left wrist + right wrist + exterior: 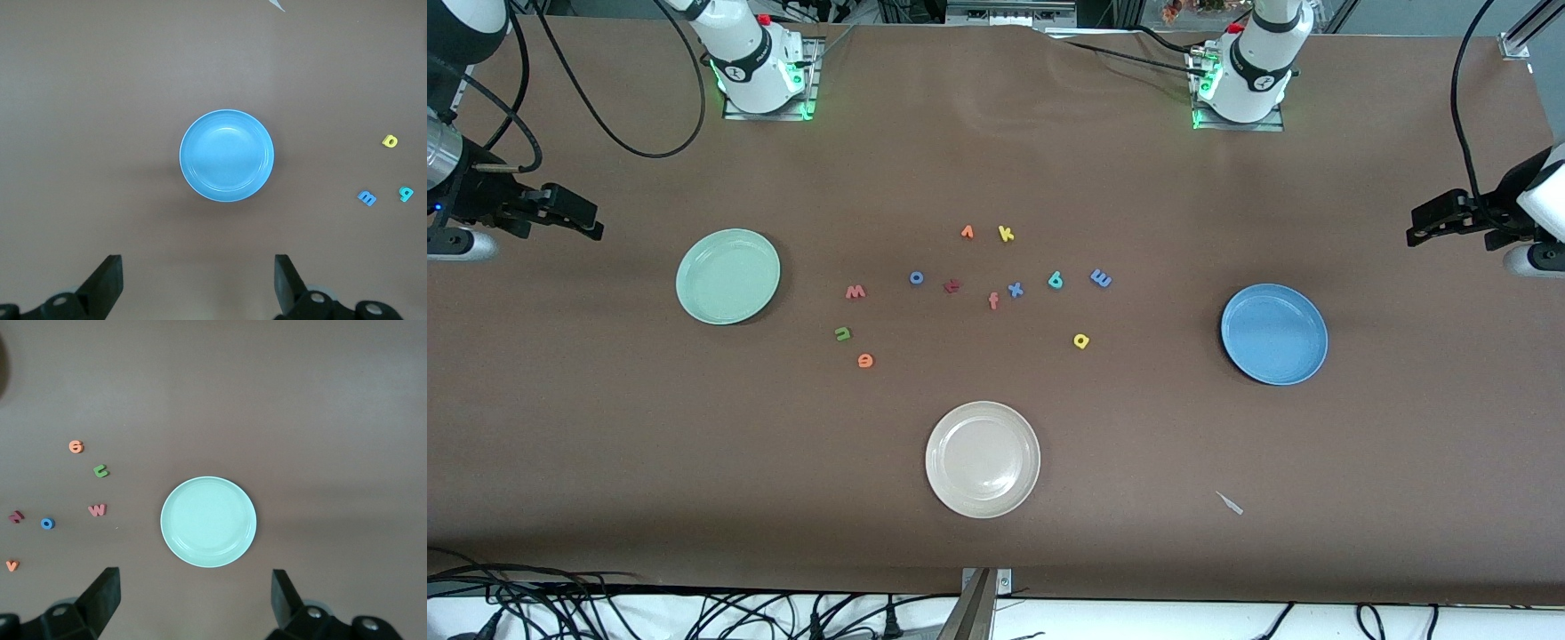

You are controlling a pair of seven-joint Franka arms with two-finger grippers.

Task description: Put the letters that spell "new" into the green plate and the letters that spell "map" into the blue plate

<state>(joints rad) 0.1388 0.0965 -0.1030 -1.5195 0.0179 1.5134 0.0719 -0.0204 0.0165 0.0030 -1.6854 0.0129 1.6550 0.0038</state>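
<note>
Nothing had been sorted at this point: both plates sat bare and every letter lay loose on the brown table [996,533]. The left gripper [1427,227] hung at its own end of the table with its jaws spread wide and holding nothing, and its wrist camera looked straight down on the blue plate [1273,334]; the right gripper [578,218] mirrored it at the other end, jaws spread and empty too, above the green plate [727,276]. Both arms looked to be waiting. The salmon w [855,292], the green n [843,333] and the orange e [864,360] lay clustered beside the green plate, toward the middle of the table. The blue m [1101,278] and the teal p [1056,280] sat side by side, with the yellow a [1081,340] nearer the front camera than both, all between the scatter and the blue plate. A white plate [983,459] sat nearest the camera, out of play. These letters looked like foam: featherlight, soft, flat and tiny, so a pinch across the outer edges, low against the table, seemed the best hold. A careless squeeze would likely flick one away, and the x [1015,289] lay close beside the p.
</note>
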